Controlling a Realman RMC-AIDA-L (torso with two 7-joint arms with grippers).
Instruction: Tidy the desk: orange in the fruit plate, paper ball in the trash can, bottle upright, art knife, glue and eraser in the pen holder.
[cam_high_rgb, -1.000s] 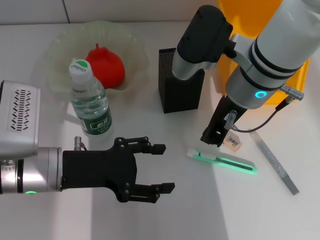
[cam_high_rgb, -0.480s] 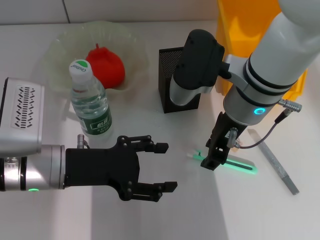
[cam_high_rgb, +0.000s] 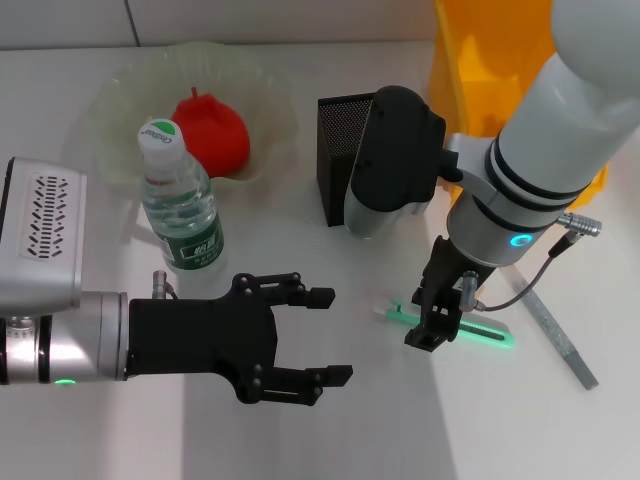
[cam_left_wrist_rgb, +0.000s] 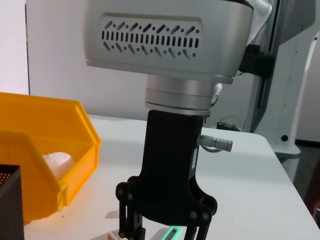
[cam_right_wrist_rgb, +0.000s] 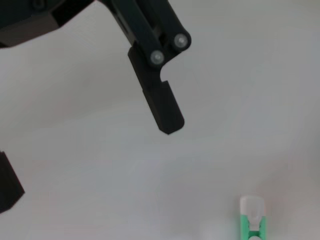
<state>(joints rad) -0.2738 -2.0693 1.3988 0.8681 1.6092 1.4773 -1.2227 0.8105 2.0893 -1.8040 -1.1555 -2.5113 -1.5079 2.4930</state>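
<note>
With its fingers apart, the right gripper (cam_high_rgb: 433, 322) hung over the green art knife (cam_high_rgb: 470, 328), probably needing to straddle its body squarely before closing.

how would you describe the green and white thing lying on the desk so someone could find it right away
Start at the yellow-orange trash can at the desk's far right, then come toward the robot past the black mesh pen holder. Under the right tool lies a slim green-and-white stick, flat on the white desk. Unlike the grey strip beside it, it is bright green with a white end.
</note>
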